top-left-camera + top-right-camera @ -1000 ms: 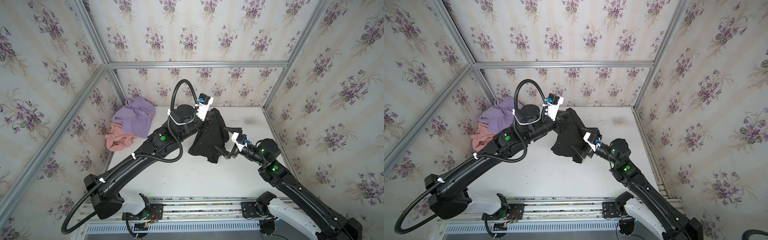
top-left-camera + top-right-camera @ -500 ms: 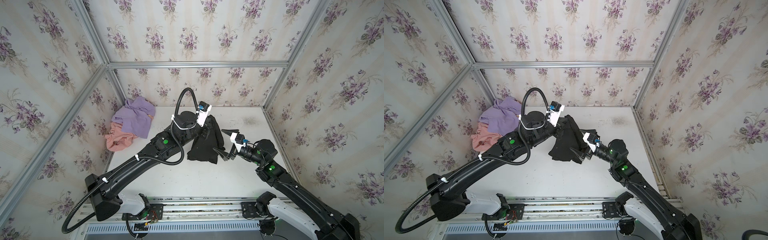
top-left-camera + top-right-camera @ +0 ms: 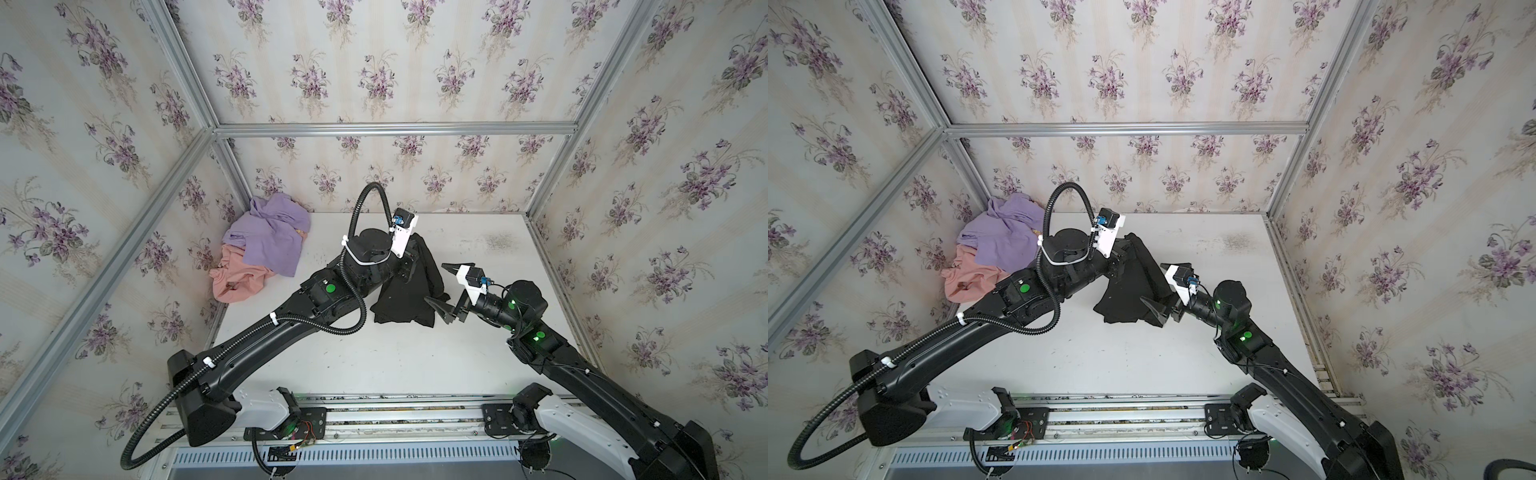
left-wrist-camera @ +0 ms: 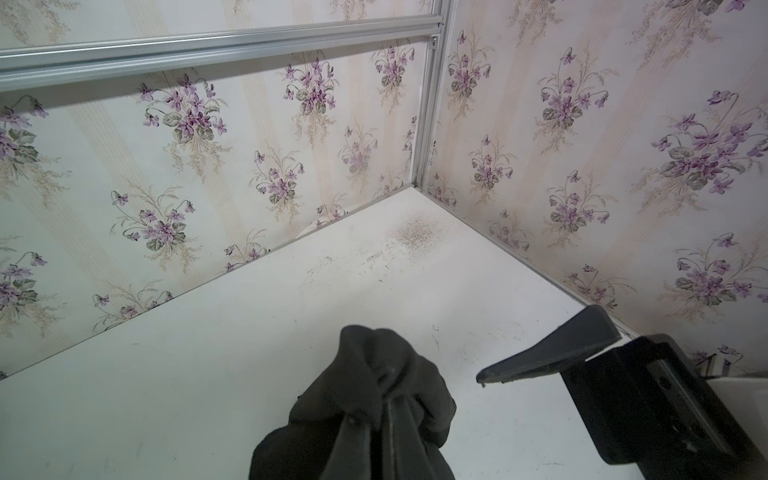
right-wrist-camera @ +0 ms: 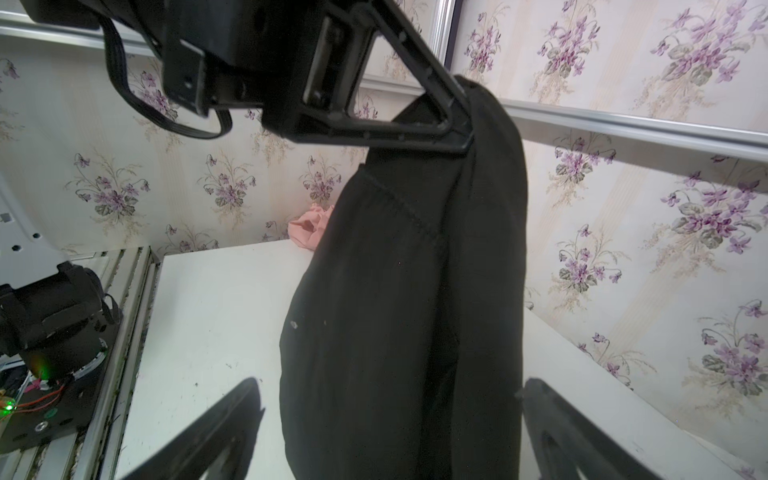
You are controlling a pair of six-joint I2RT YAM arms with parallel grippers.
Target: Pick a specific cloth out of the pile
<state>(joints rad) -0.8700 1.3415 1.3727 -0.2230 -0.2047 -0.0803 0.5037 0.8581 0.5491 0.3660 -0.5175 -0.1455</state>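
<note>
The black cloth hangs from my left gripper, which is shut on its top fold above the middle of the table. In the right wrist view the left gripper pinches the cloth at its upper end. My right gripper is open, one finger on each side of the hanging cloth, not closed on it. The pile sits in the far left corner: a lilac cloth on a salmon-pink cloth.
Flowered walls with aluminium rails close the white table on three sides. A dark smudge marks the far right of the table. The arm bases stand on a rail along the front edge.
My left gripper has shifted slightly down and to the front left with the black cloth, which now hangs narrower. My right gripper has stayed open and almost in place beside it.
</note>
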